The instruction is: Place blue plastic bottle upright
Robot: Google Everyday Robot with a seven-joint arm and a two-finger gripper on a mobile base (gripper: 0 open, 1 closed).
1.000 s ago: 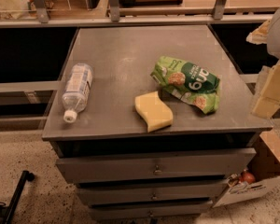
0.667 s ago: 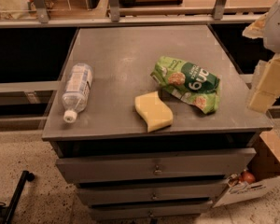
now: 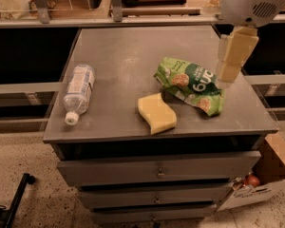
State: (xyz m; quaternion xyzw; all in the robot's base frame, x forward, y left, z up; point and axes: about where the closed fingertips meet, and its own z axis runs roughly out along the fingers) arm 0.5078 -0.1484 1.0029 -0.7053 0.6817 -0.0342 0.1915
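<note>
The blue plastic bottle (image 3: 79,91) is seen lying on its side on the grey drawer cabinet (image 3: 123,51), its white cap (image 3: 70,118) pointed toward the front edge. It is not yet stood up, so the task is judged to be at its start. The gripper (image 3: 226,77) is held above the opposite side of the top, hanging downward, and nothing is seen held in it. It is open. The bottle is found well apart from the gripper, across the top toward the left of the view and somewhat nearer the front. The green snack bag (image 3: 192,84) is just beside the gripper, and the yellow sponge (image 3: 156,113) is found between bag and bottle.
</note>
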